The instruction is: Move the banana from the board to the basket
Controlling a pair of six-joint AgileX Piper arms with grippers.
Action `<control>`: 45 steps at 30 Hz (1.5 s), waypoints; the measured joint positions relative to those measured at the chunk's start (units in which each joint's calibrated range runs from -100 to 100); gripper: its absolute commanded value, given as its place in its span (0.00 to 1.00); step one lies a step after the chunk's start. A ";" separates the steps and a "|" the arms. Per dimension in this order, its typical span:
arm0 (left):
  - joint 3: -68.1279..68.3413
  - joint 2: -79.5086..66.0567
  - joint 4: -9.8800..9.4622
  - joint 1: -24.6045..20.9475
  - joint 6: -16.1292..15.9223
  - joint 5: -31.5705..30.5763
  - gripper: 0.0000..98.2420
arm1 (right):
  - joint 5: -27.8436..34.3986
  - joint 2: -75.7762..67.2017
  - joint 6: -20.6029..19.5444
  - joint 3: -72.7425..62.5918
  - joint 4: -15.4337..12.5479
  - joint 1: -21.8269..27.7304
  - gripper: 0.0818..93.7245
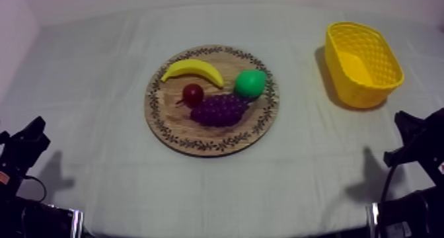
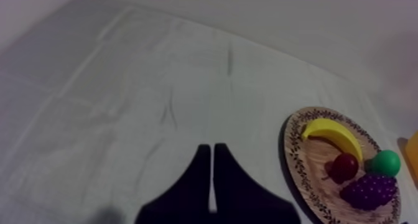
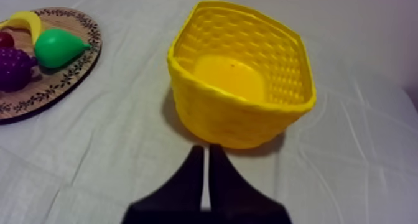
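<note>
A: End effector status?

B: Left end effector [image 2: 212, 147] is pressed together and empty, well above bare counter [image 2: 124, 114]. Right end effector [image 3: 206, 149] is the same, just in front of the basket [image 3: 205, 114].

A: Banana?

B: Banana [image 1: 191, 70] is on the board [image 1: 198, 144], far side toward my left, by the rim. Red fruit [image 1: 193, 93] is just beside its inner curve. Grapes [image 1: 221, 110] and pear [image 1: 251, 83] sit toward the basket side.

A: Step?

B: Pre-reach, I'd say; nothing is grasped. Next: open up and come down across the banana from the rim side, away from the red fruit.

A: Room?

B: There's open counter all round the board and between board and basket. The basket is empty. The carry needs to clear its wall.
</note>
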 measured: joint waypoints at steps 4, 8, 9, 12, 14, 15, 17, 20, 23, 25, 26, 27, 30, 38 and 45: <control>0.00 0.00 0.00 0.00 0.00 0.00 0.00 | 0.00 0.00 0.00 0.00 0.00 0.00 0.00; 0.00 0.00 0.00 0.00 0.00 0.00 0.00 | 0.00 0.00 0.00 0.00 0.00 0.00 0.00; 0.00 0.00 0.00 0.00 0.00 0.00 0.00 | 0.00 0.00 0.00 0.00 0.00 0.00 0.00; 0.00 0.00 0.00 0.00 0.00 0.00 0.00 | 0.00 0.00 0.00 0.00 0.00 0.00 0.00; 0.00 0.00 0.00 0.00 0.00 0.00 0.00 | 0.00 0.00 0.00 0.00 0.00 0.00 0.00; 0.00 0.00 0.00 0.00 0.00 0.00 0.00 | 0.00 0.00 0.00 0.00 0.00 0.00 0.00; 0.00 0.00 0.00 0.00 0.00 0.00 0.00 | 0.00 0.00 0.00 0.00 0.00 0.00 0.00; 0.00 0.00 0.00 0.00 0.00 0.00 0.00 | 0.00 0.00 0.00 0.00 0.00 0.00 0.00; 0.00 0.00 0.00 0.00 0.00 0.00 0.00 | 0.00 0.00 0.00 0.00 0.00 0.00 0.00; 0.00 0.00 0.00 0.00 0.00 0.00 0.00 | 0.00 0.00 -0.03 0.00 0.00 -0.14 0.00; 0.00 0.00 0.00 0.00 0.00 0.00 0.00 | 0.00 0.00 -0.18 0.00 0.00 -0.38 0.00; 0.00 0.00 0.00 0.00 0.00 0.00 0.00 | 0.00 0.00 -0.59 0.00 0.00 -0.73 0.00; 0.00 0.00 0.00 0.00 0.00 0.00 0.00 | 0.00 0.00 -1.93 0.00 0.00 -1.72 0.00; 0.00 0.00 0.00 0.00 0.00 0.00 0.00 | -1.80 0.23 -1.62 0.00 -1.87 -0.20 0.01; 0.00 0.00 0.00 0.00 0.00 -0.07 0.00 | -7.93 5.21 2.07 -2.03 -7.24 2.95 0.01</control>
